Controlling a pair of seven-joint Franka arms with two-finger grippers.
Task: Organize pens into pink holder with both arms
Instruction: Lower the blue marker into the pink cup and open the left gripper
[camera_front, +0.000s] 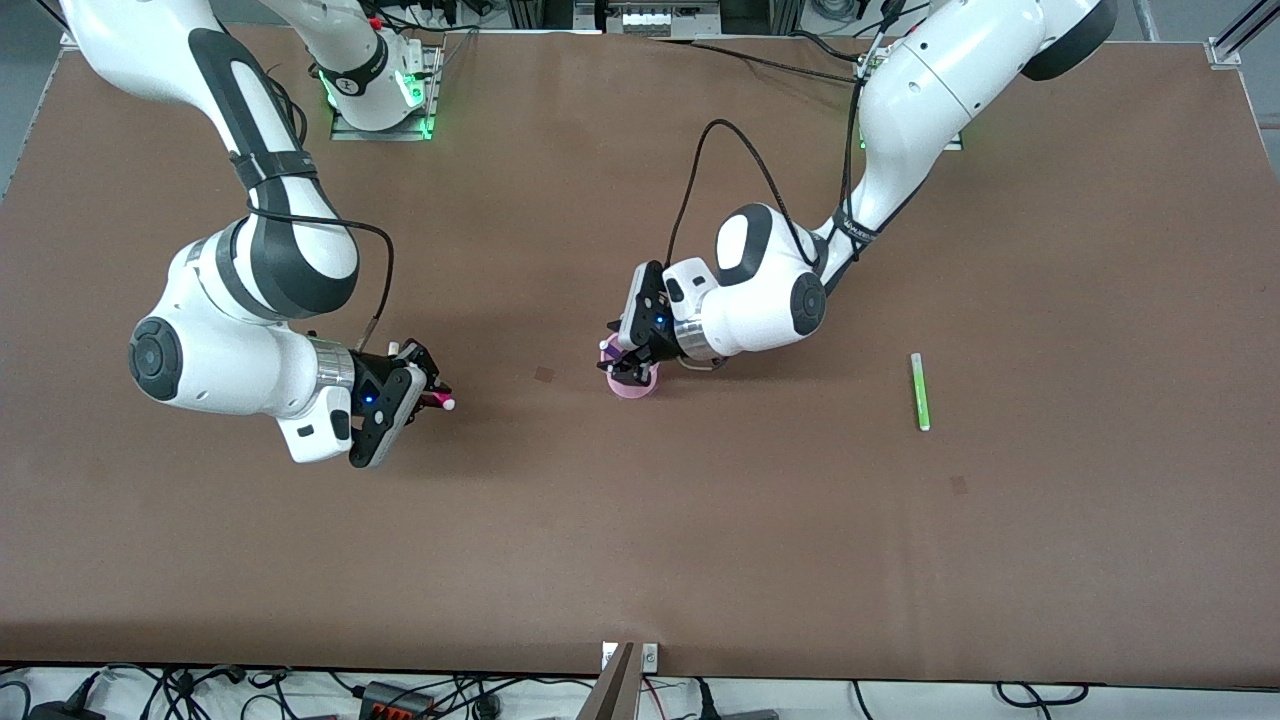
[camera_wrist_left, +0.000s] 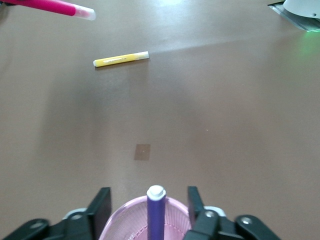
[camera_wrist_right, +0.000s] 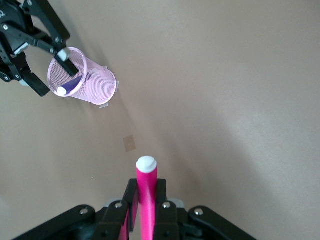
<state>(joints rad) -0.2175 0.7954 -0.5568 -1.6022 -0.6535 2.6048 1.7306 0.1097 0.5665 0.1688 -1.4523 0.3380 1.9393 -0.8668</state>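
The pink holder (camera_front: 636, 387) stands mid-table. A purple pen (camera_wrist_left: 156, 212) leans inside it, whitish end up. My left gripper (camera_front: 626, 364) is open right over the holder, with its fingers (camera_wrist_left: 102, 200) either side of the rim and clear of the pen. My right gripper (camera_front: 424, 392) is shut on the magenta pen (camera_wrist_right: 146, 175), held above the table toward the right arm's end. The green pen (camera_front: 919, 391) lies on the table toward the left arm's end. The yellow pen (camera_wrist_left: 121, 59) lies flat on the table; it is hidden in the front view.
Small dark square marks sit on the brown table, one (camera_front: 544, 374) between the grippers and one (camera_front: 958, 485) nearer the camera than the green pen. The right arm's base plate (camera_front: 382, 118) glows green at the table's back edge.
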